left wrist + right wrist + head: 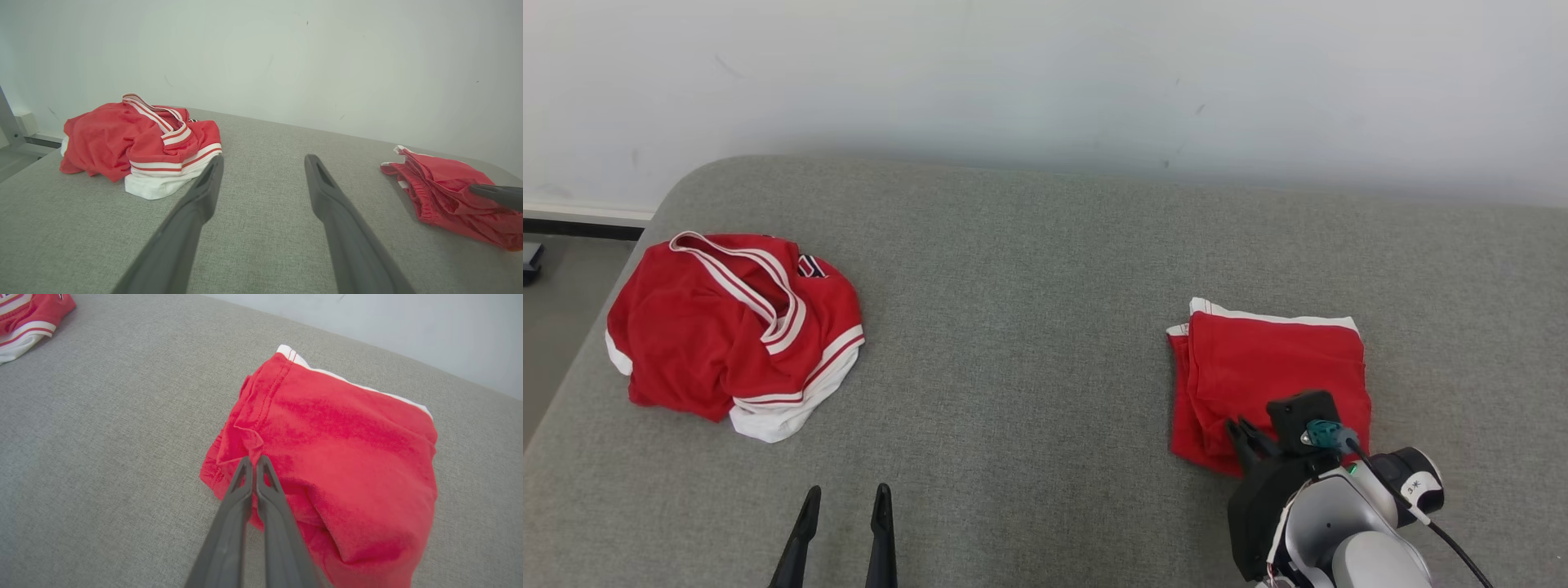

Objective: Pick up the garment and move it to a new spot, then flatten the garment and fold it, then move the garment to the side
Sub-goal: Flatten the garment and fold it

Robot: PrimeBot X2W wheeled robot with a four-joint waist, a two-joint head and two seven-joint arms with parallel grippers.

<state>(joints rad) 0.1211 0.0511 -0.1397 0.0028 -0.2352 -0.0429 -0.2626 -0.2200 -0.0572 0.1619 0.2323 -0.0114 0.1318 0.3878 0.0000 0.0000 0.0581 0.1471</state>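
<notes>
looks like a robot test room, not a home: bare scuffed white wall point(1045, 82), grey fabric-covered table point(1029, 327) pushed against it, plain grey floor point(560, 327), metal frame post point(8, 118) alongside.

The folded red shorts point(1274, 359) lie flat as a compact, roughly square stack on the right side of the grey fabric surface point(1029, 327). White trim runs along their far edge, and the right gripper point(253, 459) pinches a small raised fold at their near left corner. Well apart on the left, a red jersey point(703, 327) with red-and-white striped trim lies crumpled in a heap.
</notes>
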